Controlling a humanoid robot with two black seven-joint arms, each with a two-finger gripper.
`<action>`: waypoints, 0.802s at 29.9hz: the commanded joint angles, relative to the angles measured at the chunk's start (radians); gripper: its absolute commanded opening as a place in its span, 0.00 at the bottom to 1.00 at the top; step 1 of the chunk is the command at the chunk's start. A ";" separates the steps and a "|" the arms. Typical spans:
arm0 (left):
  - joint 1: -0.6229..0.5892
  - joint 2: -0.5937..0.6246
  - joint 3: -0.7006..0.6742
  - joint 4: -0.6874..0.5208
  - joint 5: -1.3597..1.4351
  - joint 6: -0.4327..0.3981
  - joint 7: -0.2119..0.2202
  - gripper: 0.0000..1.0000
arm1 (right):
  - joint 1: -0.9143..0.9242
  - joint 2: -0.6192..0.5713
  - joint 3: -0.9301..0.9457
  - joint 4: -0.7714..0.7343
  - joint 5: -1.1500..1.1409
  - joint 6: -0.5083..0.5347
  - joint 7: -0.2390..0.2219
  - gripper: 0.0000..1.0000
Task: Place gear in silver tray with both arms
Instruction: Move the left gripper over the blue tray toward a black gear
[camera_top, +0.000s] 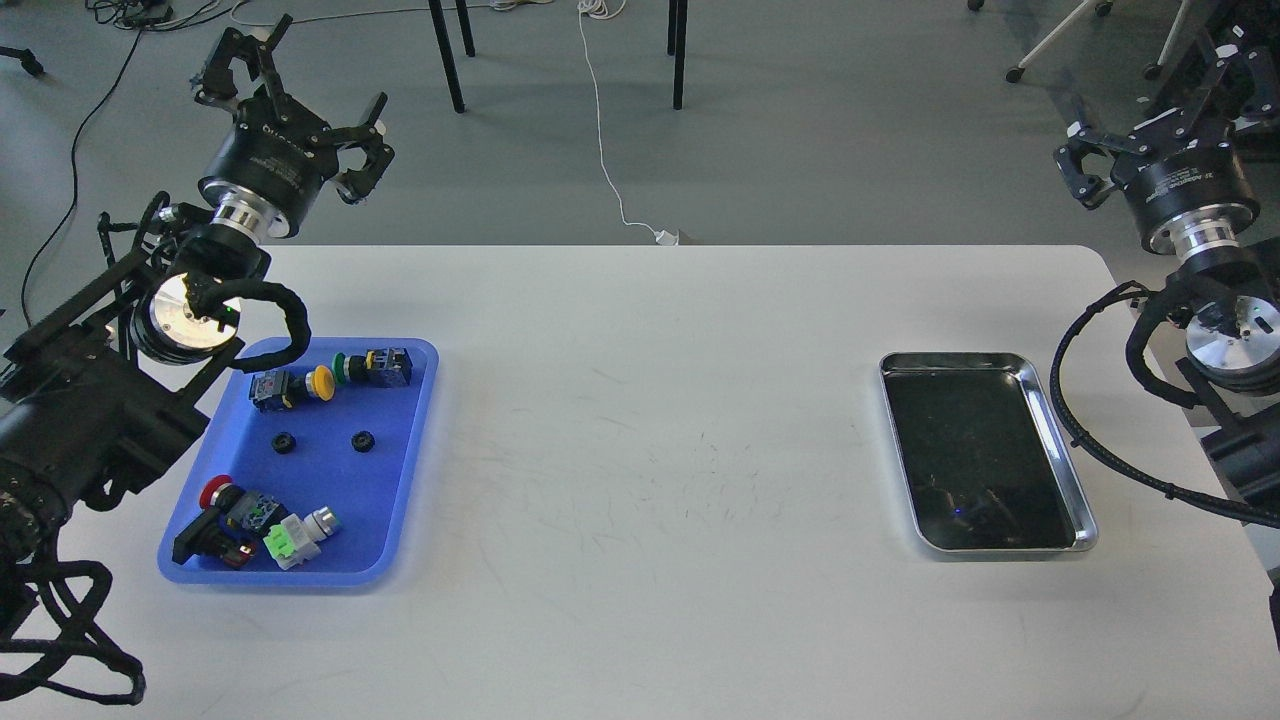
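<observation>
Left gripper (300, 95): hovering above the table's far left corner, jaws spread wide, gripping nothing.
Right gripper (1150, 110): hanging past the table's right edge, partly cut off by the frame; its jaws are standing wide open.
Gears (284, 442): two small black ones are lying side by side, apart, mid blue tray (415, 440).
Clutter: push-button switches are crowding the gears, yellow (320, 380) and green (345, 367) ones behind, a red one (215, 492) in front.
Silver tray (1060, 440): sitting at the table's (650, 450) right, well apart from the blue tray.
Left arm: its cable is arching over the blue tray's far left corner.
</observation>
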 joint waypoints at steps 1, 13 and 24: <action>0.002 0.000 0.002 0.001 0.001 0.001 -0.003 0.98 | -0.001 -0.001 0.003 0.000 0.000 0.000 0.000 0.99; 0.008 0.052 0.002 0.004 0.009 -0.015 0.002 0.98 | 0.002 -0.004 0.000 -0.002 0.000 0.006 -0.002 0.99; 0.009 0.256 0.009 -0.011 0.328 -0.081 0.000 0.98 | 0.002 -0.008 0.029 0.017 0.001 0.009 0.000 0.99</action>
